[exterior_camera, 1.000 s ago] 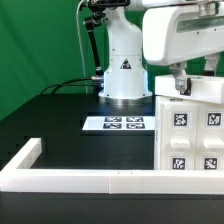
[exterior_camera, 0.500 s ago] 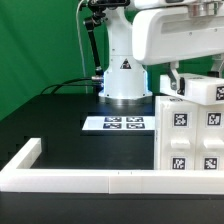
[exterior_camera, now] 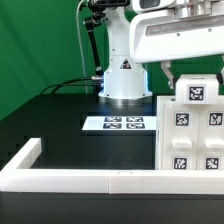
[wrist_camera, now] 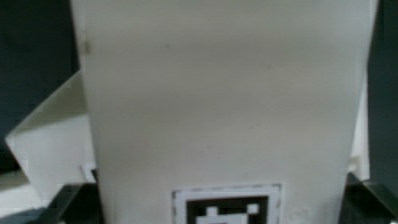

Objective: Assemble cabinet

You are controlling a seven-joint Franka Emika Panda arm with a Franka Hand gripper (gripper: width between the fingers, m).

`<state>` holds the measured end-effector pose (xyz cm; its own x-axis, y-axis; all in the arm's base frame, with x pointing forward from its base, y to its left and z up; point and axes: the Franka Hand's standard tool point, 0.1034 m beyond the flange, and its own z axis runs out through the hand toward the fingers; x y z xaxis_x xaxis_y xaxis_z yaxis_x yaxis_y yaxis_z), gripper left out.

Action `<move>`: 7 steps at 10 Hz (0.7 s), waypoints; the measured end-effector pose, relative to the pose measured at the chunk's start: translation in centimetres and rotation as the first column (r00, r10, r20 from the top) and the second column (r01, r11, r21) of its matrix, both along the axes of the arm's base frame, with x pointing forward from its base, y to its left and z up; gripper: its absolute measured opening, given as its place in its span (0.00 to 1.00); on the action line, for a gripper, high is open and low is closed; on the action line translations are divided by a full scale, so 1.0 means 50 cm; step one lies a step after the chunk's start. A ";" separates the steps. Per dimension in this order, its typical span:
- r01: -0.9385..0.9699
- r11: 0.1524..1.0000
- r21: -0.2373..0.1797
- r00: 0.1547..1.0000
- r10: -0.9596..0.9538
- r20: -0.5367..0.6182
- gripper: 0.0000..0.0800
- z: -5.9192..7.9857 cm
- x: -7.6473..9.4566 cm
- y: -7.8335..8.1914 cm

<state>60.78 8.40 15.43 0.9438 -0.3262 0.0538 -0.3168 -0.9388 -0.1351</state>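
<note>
The white cabinet body (exterior_camera: 166, 140) stands at the exterior view's right, with several tagged drawer blocks (exterior_camera: 182, 120) on its face. My gripper (exterior_camera: 195, 78) is over its top, shut on a white tagged block (exterior_camera: 197, 92) held between the two fingers (exterior_camera: 168, 72). The block sits at or just above the cabinet's top; I cannot tell whether it touches. In the wrist view the held white part (wrist_camera: 214, 100) fills the picture, its tag (wrist_camera: 231, 208) between the dark fingertips (wrist_camera: 64, 203); the gripper (wrist_camera: 217, 212) is mostly hidden.
The marker board (exterior_camera: 113, 124) lies flat on the black table in front of the robot base (exterior_camera: 123, 75). Long white border rails (exterior_camera: 70, 180) run along the front and left edges. A green backdrop stands behind.
The gripper and hand have turned in place. The white block in it has turned, so its tag now faces the exterior camera.
</note>
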 end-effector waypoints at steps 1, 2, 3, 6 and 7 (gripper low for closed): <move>0.126 0.992 0.011 0.992 -0.125 -0.015 0.70 0.000 0.000 -0.001; 0.181 0.983 0.016 0.983 -0.180 -0.022 0.70 0.000 0.002 -0.002; 0.233 0.972 0.022 0.972 -0.232 -0.028 0.70 0.000 0.002 -0.001; 0.410 0.911 0.039 0.911 -0.408 -0.056 0.70 0.000 0.003 0.000; 0.467 0.883 0.044 0.883 -0.464 -0.067 0.70 0.000 0.003 0.000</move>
<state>60.92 8.38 15.43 0.6832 -0.7298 -0.0234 -0.7237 -0.6726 -0.1545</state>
